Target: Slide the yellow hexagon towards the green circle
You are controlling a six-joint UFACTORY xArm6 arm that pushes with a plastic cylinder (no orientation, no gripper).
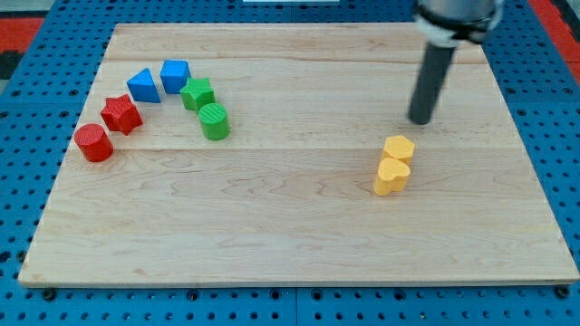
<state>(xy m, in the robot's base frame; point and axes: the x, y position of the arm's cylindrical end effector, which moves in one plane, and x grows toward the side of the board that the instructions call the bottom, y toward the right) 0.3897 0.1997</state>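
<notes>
The yellow hexagon [399,148] lies right of the board's middle, touching a yellow heart-shaped block [392,176] just below it. The green circle [215,120] stands at the view's upper left, far to the left of the hexagon. My tip [420,120] is just above and slightly right of the yellow hexagon, a small gap apart from it. The dark rod rises from the tip toward the view's top right.
A green star [197,93] sits just above the green circle. Two blue blocks [143,85] [175,75] lie above left of it. A red star [120,114] and a red cylinder [93,143] sit near the wooden board's [290,235] left edge.
</notes>
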